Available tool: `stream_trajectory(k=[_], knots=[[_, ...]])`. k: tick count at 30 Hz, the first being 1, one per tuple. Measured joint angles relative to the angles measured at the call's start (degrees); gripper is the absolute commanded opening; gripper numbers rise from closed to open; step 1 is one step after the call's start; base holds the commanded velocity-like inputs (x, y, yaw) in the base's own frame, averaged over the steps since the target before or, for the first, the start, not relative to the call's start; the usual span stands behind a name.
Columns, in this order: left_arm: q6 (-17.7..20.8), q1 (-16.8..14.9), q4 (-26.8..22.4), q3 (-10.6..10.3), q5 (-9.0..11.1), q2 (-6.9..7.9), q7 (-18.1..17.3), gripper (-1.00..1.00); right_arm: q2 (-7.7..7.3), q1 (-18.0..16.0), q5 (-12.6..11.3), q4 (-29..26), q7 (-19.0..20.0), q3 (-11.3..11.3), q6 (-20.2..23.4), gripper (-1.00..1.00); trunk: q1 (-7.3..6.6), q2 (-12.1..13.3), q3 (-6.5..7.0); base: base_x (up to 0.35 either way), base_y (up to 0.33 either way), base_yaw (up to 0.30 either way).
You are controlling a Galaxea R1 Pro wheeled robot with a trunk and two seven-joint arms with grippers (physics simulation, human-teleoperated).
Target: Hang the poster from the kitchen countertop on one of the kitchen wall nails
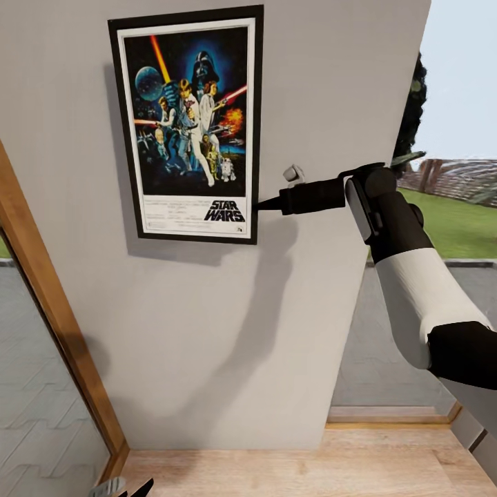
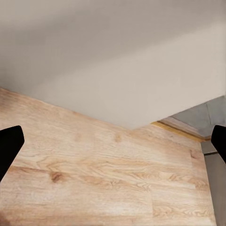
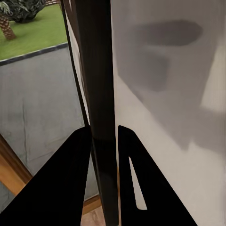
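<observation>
From my seat, the left gripper (image 2: 113, 146) hangs low over the wooden floor (image 2: 94, 174), its fingertips (image 2: 9, 146) wide apart with nothing between them; on the head view just its tips poke in at 6 o'clock. The poster (image 1: 188, 124) is held off the pale wall (image 1: 228, 331), upper left. The right gripper (image 1: 266, 204) comes in from 3 o'clock, clamped on the frame's lower right edge; the wrist view shows that edge (image 3: 100, 94) pinched between both fingers. I can't make out any nail.

Matt grey wall (image 1: 331, 103) — smooth, grained wood floor (image 2: 103, 179).
</observation>
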Motion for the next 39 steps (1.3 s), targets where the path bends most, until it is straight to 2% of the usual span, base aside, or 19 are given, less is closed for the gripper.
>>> stream_trajectory(k=[14,20,39], knots=[[0.0,0.0,0.0,0.0,0.0,0.0,0.0,1.0,0.05,0.3,-0.1,-0.2,0.0,0.0,-0.3,-1.0,0.0,0.0,0.0,0.0,0.0,0.0],[0.0,0.0,0.0,0.0,0.0,0.0,0.0,1.0,0.05,0.7,-0.2,-0.2,0.1,0.0,-4.0,-1.0,0.0,0.0,0.0,0.0,0.0,0.0],[0.0,0.0,0.0,0.0,0.0,0.0,0.0,1.0,-0.03,3.9,-0.3,-0.2,0.1,0.0,-6.5,-1.0,0.0,0.0,0.0,0.0,0.0,0.0]])
